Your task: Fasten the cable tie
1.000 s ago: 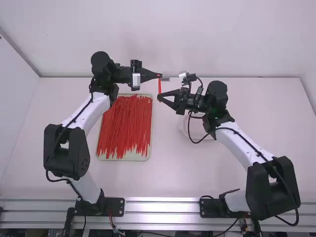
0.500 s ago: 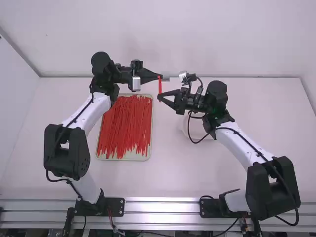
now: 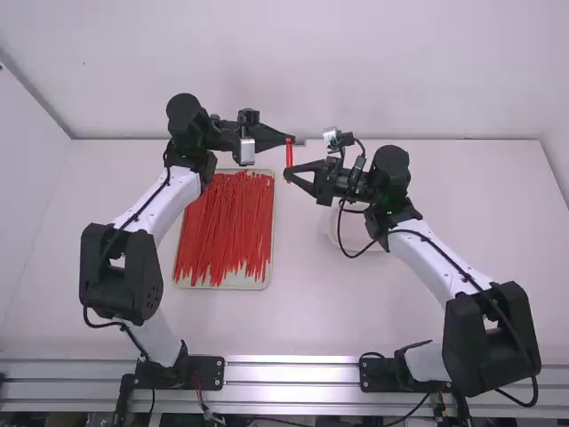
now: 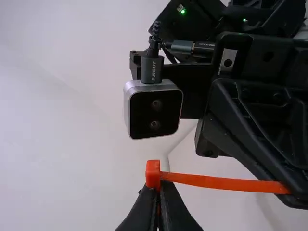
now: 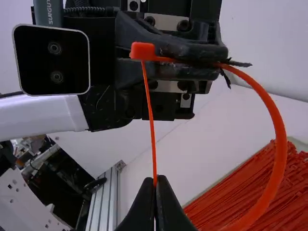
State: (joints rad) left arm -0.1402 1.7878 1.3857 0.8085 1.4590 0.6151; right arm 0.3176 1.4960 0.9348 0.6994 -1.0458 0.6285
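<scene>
While the left tool [image 4: 156, 190] pinches the head of the cable tie [image 5: 150, 120] and the right tool [image 5: 155, 182] clamps its tail, the tail should be pushed in straight and steadily.

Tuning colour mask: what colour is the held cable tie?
Red-orange cable tie; clearest in the right wrist view.

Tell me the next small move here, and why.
Probably the right gripper should push the cable tie it pinches straight into the head, which the left gripper clamps. The tie already arcs into a loop, and it reaches the head without poking out beyond it.
</scene>
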